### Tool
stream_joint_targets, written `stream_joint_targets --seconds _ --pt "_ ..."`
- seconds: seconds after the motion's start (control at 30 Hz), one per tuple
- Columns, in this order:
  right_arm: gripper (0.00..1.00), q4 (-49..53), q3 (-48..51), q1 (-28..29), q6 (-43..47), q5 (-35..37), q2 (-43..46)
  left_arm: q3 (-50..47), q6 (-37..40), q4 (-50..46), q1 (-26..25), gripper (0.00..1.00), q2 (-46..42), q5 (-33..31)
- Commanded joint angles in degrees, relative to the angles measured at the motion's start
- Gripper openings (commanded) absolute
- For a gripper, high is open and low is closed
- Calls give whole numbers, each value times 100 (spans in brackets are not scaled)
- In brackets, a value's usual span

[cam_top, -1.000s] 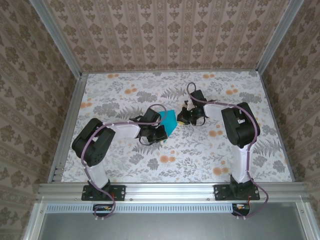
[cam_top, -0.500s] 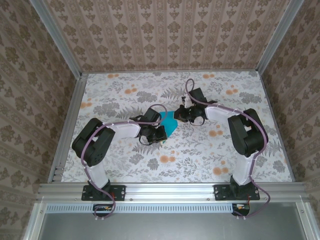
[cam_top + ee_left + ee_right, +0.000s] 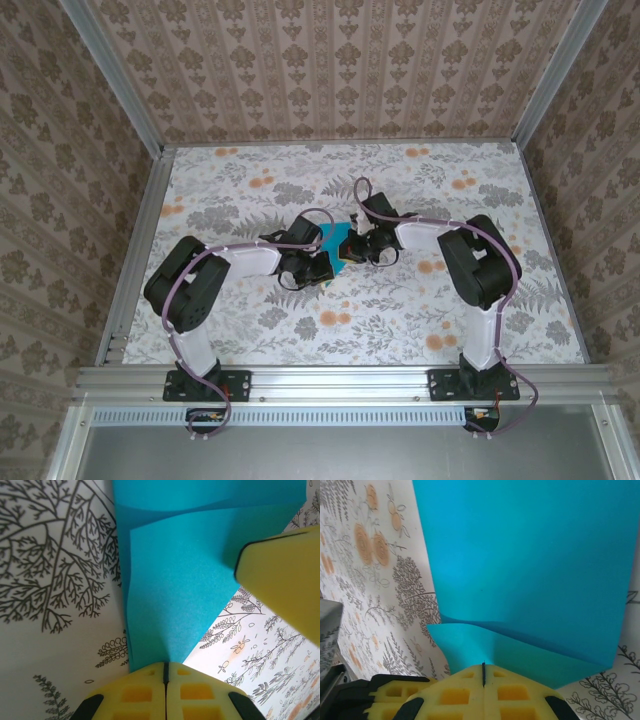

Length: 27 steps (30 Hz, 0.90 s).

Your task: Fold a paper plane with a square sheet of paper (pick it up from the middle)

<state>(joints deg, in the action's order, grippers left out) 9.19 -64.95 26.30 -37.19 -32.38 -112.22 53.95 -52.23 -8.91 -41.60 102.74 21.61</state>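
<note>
Spanning the gap between both arms, the square sheet of paper is found at the middle of the floral tabletop, bright turquoise against the pattern. It is gripped by the left gripper only, which is judged to be deliberate: with one corner fixed by the left arm, a layer can be drawn over and its crease set without the thin sheet sliding across the tabletop. Two layers are seen in both wrist views, an upper flap lying over a lower one along a soft, bowed line, so a fold is taken to be under way rather than finished; no pointed dart shape is made out yet. Whether the sheet is lifted clear of the tabletop cannot be told.

The left gripper, on the left-arm side of the tabletop's middle, is seen with its yellow pads pressed together with no gap, a corner of the sheet being clamped between them. The right gripper, on the opposite side of that middle, is likewise closed completely, but its tips are over the folded flap, with nothing nipped between them. One of its fingers is also seen in the left wrist view, close over the sheet's upper layer
</note>
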Motion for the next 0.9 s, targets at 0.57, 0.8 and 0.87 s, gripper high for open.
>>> stream_joint_targets --seconds 0.57,0.8,0.87 --pt "3 140 102 -758 272 391 -183 -179 215 -756 -57 7 -32 -137" --pt "10 -62 253 -791 121 320 419 63 483 -616 -71 11 -352 -8" --pt "15 -108 321 -787 107 316 601 121 550 -511 -65 16 -525 -20"
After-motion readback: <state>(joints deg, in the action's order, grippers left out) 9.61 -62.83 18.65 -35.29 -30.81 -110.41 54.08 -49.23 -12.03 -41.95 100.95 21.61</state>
